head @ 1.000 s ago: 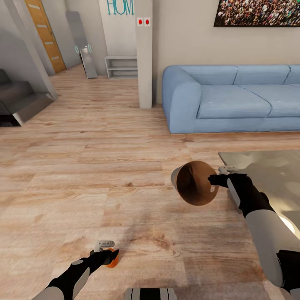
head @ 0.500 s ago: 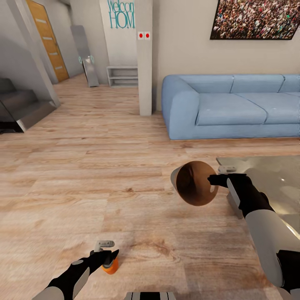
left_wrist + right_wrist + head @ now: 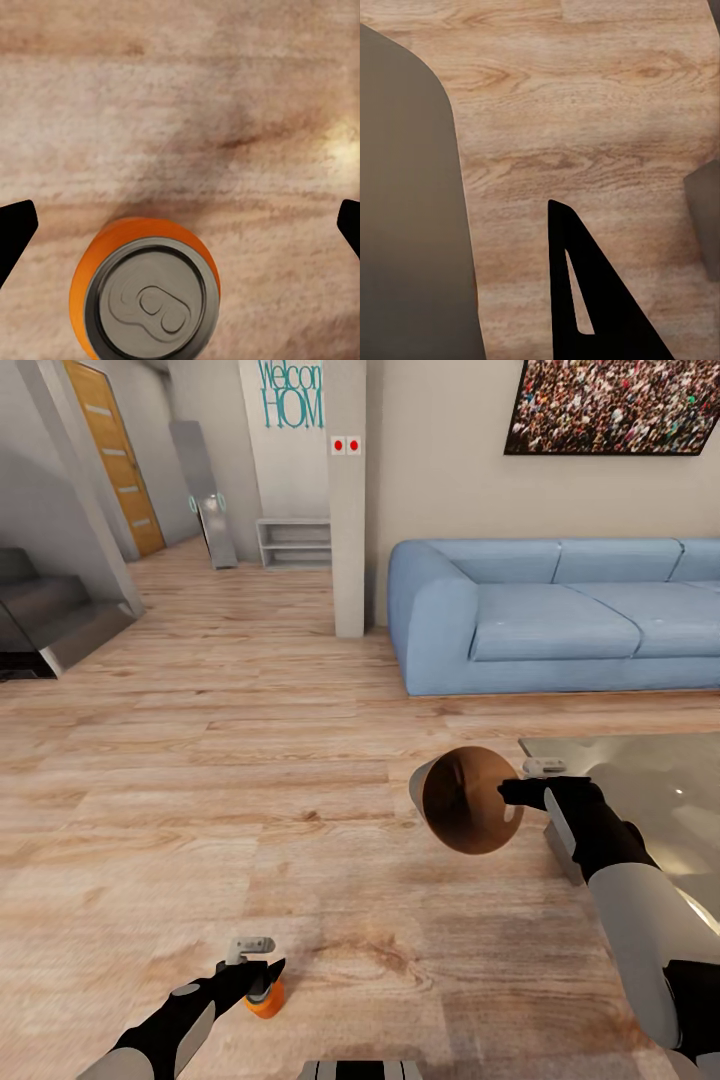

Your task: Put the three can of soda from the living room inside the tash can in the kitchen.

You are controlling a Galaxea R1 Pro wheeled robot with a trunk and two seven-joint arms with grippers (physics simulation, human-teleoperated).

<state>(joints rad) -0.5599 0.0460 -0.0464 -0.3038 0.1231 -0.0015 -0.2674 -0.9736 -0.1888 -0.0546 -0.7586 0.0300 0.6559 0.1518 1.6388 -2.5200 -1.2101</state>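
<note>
Wood floor [image 3: 200, 780] | orange can [image 3: 265, 1000] upright | bin [image 3: 465, 800] held sideways by right gripper [image 3: 512, 792]

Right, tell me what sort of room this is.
Most likely a home living room: a long light-blue sofa stands against the wall under a big framed picture, the floor is wood plank, and teal "Welcome HOME" lettering marks the far wall.

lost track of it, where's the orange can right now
The orange can stands upright on the wood floor, low left in the head view, under the open left pincer.
</note>
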